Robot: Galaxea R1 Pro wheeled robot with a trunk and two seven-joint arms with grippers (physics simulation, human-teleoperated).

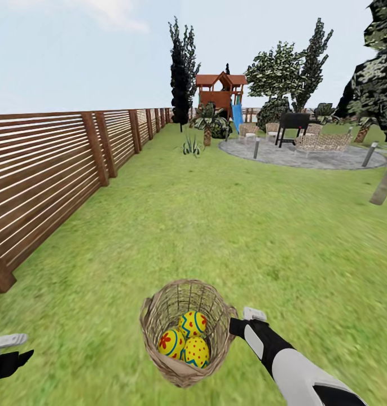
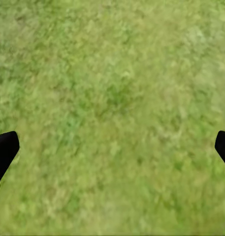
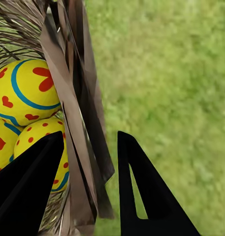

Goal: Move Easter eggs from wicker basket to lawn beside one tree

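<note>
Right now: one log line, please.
eggs: three in basket | right gripper: straddles basket wall | left gripper: open above lawn

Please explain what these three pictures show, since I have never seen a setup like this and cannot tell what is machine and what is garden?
This is a simulated two-armed robot on wheels. The large picture comes from its head camera, looking down over a lawn. A wicker basket held up by the right gripper holds three Easter eggs. The other pictures come from cameras by each gripper. The left gripper is open above bare grass. The right gripper straddles the basket's wall, one finger inside by the eggs and one outside. It grips the wall. A wooden fence runs along the left.
</note>
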